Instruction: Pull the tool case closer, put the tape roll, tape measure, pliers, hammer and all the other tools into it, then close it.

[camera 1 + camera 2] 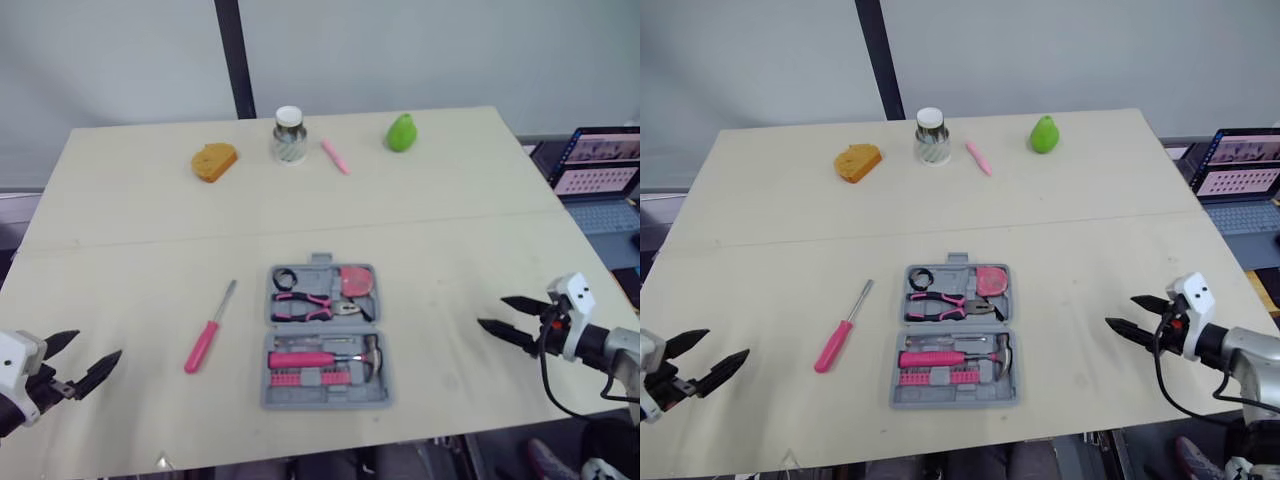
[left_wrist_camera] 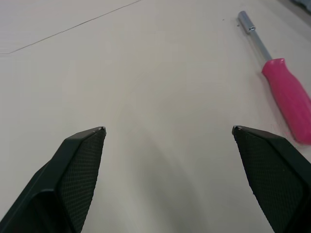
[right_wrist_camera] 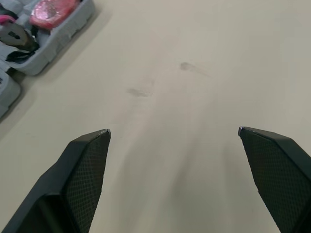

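At the front middle of the bench (image 1: 480,230), the grey tool case (image 1: 372,330) lies opened flat, both halves facing up, with its carry handle on the far edge. Far half: black tape roll (image 1: 285,279) at the robot's left, pink-handled pliers (image 1: 305,305) just nearer than it, pink tape measure (image 1: 355,281) at the right. Near half: hammer (image 1: 320,358) with a pink grip lying crosswise, and a row of pink bits (image 1: 310,377) beside it toward the front edge. One pink-handled screwdriver (image 1: 208,330) lies on the bare bench just left of the case, shaft pointing away from the robot, not touching the case. Left claw (image 1: 97,345) hovers over the front left corner, fingers spread wide and holding nothing; in its wrist view the screwdriver sits off beyond one fingertip. Right claw (image 1: 492,311) hovers to the right of the case, well apart from it, fingers likewise spread and empty; its wrist view catches a corner of the case and the tape measure. Along the far edge stand an orange lump (image 1: 214,161), a white-lidded jar (image 1: 289,135), a pink marker (image 1: 336,156) and a green pear-shaped object (image 1: 402,132). Off the right edge of the bench sits an open laptop (image 1: 600,165); its screen content and the jar's contents are too small to read.
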You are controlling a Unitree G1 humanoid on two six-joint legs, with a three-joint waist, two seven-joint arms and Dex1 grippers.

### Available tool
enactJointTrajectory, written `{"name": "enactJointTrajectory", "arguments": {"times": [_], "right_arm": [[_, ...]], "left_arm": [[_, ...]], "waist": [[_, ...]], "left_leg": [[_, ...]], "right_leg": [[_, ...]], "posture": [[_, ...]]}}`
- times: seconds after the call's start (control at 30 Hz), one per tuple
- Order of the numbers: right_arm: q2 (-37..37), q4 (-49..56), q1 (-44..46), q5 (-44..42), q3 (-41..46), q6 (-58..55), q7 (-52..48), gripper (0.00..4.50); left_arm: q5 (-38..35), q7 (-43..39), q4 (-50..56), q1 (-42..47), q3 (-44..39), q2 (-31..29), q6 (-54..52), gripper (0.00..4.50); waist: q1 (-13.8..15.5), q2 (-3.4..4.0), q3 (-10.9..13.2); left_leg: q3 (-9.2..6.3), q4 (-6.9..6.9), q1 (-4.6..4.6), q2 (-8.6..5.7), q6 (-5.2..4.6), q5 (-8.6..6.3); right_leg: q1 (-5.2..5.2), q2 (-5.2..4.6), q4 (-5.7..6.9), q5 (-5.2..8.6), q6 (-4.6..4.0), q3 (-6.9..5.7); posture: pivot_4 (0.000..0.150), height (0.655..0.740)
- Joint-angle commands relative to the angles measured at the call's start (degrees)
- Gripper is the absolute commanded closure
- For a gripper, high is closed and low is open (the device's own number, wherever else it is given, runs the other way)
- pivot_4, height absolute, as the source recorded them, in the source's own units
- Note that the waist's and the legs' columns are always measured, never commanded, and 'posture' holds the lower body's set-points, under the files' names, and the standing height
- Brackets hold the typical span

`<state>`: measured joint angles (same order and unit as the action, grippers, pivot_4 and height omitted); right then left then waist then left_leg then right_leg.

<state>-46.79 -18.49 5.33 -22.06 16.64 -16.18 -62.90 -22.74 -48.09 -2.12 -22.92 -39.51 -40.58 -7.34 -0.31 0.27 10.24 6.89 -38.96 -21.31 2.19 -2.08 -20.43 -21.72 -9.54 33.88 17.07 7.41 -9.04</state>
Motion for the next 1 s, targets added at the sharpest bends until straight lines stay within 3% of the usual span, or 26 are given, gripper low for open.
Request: {"name": "enactJointTrajectory", "arguments": {"times": [0.03,0.4,0.53,0.73,0.77,0.8,0.9,0.93,1.0], "right_arm": [[-0.5,-2.4,1.5,1.1,1.3,4.5,1.0,0.06],[-0.4,-6.7,4.2,2.0,-0.5,5.4,-0.5,0.06],[-0.2,-6.8,4.2,1.9,-0.3,5.4,-0.1,0.06],[-0.1,-6.1,3.3,1.9,-0.5,5.8,-0.2,0.06],[0.0,-5.9,3.2,1.9,-0.5,5.9,-0.1,0.06],[0.0,-5.9,3.2,2.0,-0.5,5.9,-0.1,0.06],[-0.1,-5.7,3.1,2.0,-0.5,5.8,0.1,0.06],[-0.1,-5.7,3.1,2.0,-0.6,5.8,0.0,0.06],[-0.2,-5.7,3.0,2.1,-0.7,5.9,-0.1,0.06]], "left_arm": [[0.4,0.0,-0.9,0.9,-0.9,-1.0,2.2,0.0],[1.1,1.0,0.6,2.3,2.0,0.2,2.8,0.0],[1.1,1.1,0.7,2.7,2.6,0.1,2.8,0.0],[1.1,1.3,0.9,3.2,3.3,0.0,2.8,0.0],[1.1,1.3,0.9,3.3,3.4,0.0,2.9,0.0],[1.1,1.4,1.0,3.4,3.5,0.0,2.9,0.0],[1.1,1.4,1.0,3.5,3.7,0.0,2.9,0.0],[1.1,1.4,1.0,3.5,3.8,0.0,2.9,0.0],[1.1,1.4,0.9,3.6,4.0,0.1,3.0,0.0]], "waist": [[0.0,0.04,0.0],[0.0,0.07,0.1],[-0.7,0.11,0.1],[-0.6,0.19,0.2],[-1.4,0.25,0.3],[-1.9,0.2,0.4],[-2.6,0.26,0.4],[-2.4,0.23,0.5],[-1.0,0.18,0.6]], "left_leg": [[0.02,-0.01,0.02,0.0,0.01,0.0],[0.18,-0.04,0.02,0.05,0.13,0.05],[-0.5,-0.01,-0.03,-0.21,-0.01,0.14],[-0.26,-0.02,0.01,-0.2,-0.04,0.15],[-0.73,0.14,-0.18,-0.5,-0.09,0.22],[-1.9,0.99,0.0,-1.23,-0.25,0.82],[-3.93,2.02,0.12,-2.86,-0.58,1.93],[-4.55,1.97,0.22,-3.26,-0.58,2.25],[-4.35,1.76,-0.01,-3.28,-0.55,2.31]], "right_leg": [[-0.03,-0.03,-0.01,0.0,0.0,0.02],[-0.26,-0.08,0.47,0.03,-0.06,0.02],[0.34,-0.19,0.17,-0.02,0.04,-0.56],[0.23,-0.18,0.19,-0.05,0.09,-0.26],[0.73,-0.36,-0.07,-0.06,0.13,-0.71],[1.5,-1.07,-0.35,-0.04,0.27,-2.02],[2.6,-2.62,-0.43,0.41,1.09,-3.83],[2.69,-2.96,-0.3,0.54,1.31,-4.19],[2.25,-2.77,-0.04,0.54,1.32,-3.15]], "posture": [[0.15,0.74],[0.15,0.74],[0.15,0.74],[0.15,0.74],[0.15,0.74],[0.15,0.74],[0.15,0.74],[0.15,0.74],[0.15,0.74]]}}
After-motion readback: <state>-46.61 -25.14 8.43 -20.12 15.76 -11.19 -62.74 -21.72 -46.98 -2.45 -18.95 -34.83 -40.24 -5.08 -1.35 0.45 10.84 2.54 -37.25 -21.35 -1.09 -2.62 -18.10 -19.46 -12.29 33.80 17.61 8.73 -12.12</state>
